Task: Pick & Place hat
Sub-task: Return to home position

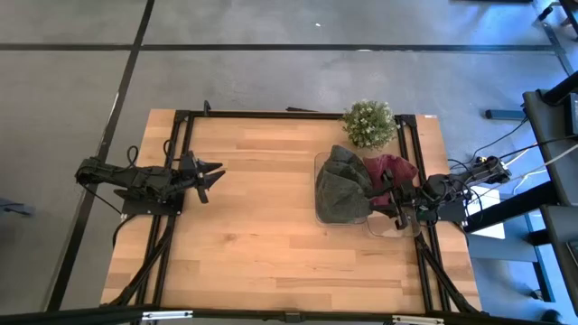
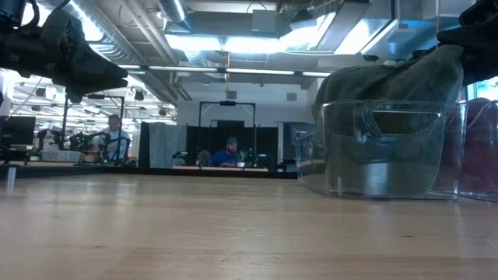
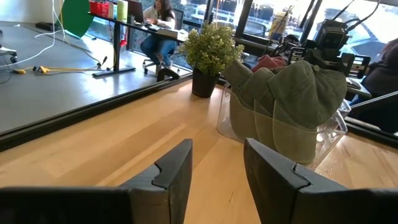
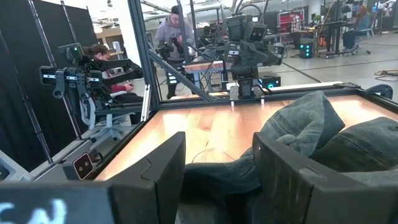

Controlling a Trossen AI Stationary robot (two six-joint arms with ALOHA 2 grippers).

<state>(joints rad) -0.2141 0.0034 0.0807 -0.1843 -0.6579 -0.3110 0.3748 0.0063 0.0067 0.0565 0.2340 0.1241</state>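
In the high view, dark grey fabric caps [image 1: 341, 185] are seen heaped in a clear plastic bin [image 1: 318, 161] on the light wooden table [image 1: 253, 235]. A maroon cap [image 1: 390, 169] lies just beside them. The left gripper [image 1: 213, 173] is held over bare wood, well apart from the bin. The right gripper [image 1: 394, 203] hangs at the bin's side nearest its own arm.

In the low view, the caps are mounded above the bin's rim, with one crown sagging over the wall. From this they are judged light, soft and limp.

In the left wrist view, the left jaws are spread and nothing is held between them. The bin is seen ahead, across the table.

In the right wrist view, the right jaws are likewise spread and empty, just above the crumpled caps. A crown would probably fold under a pinch, so the stiffer brim is judged the surer hold. Nothing here seems fragile, though a lifted cap could drag its neighbour.
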